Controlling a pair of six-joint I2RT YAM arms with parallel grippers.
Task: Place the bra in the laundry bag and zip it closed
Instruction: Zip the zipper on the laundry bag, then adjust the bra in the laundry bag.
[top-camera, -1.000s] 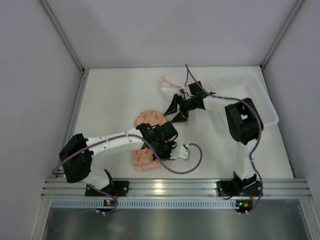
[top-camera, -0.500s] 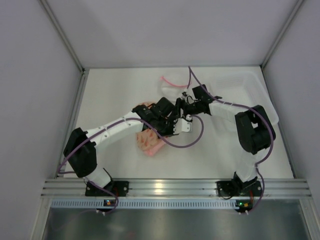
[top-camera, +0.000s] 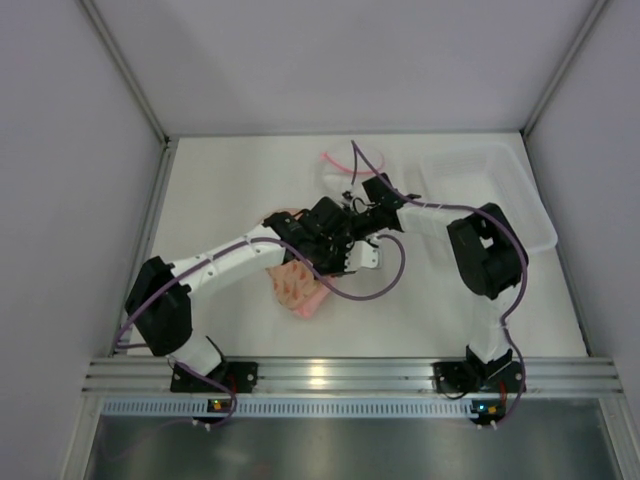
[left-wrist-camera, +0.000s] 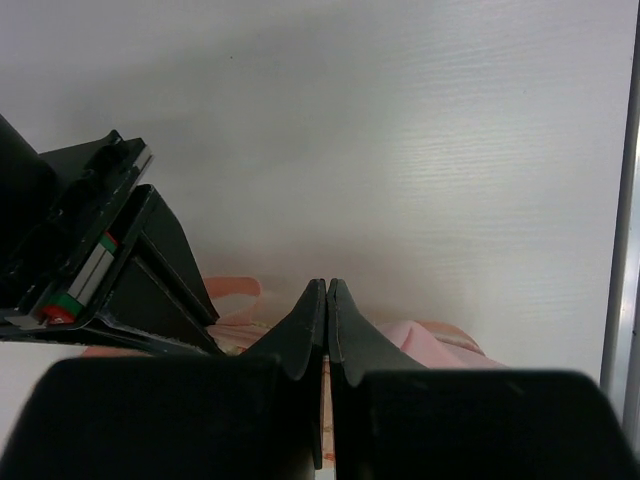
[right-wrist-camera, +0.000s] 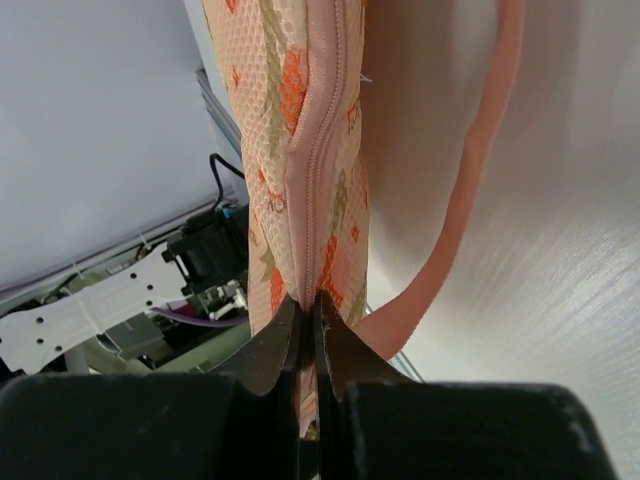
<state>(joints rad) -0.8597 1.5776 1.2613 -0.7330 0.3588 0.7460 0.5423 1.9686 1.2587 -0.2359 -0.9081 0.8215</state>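
At mid-table, laundry bag (top-camera: 297, 290) pinched twice.
Zipper seam clamped by right gripper (right-wrist-camera: 308, 308); left gripper (left-wrist-camera: 326, 288) (fingers together) nips printed fabric.

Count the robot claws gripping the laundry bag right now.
2. The right claw pinches the laundry bag along its zipper seam. The left claw, close beside it, is shut on a thin peach strip, apparently the bag's edge. Neither is hidden.
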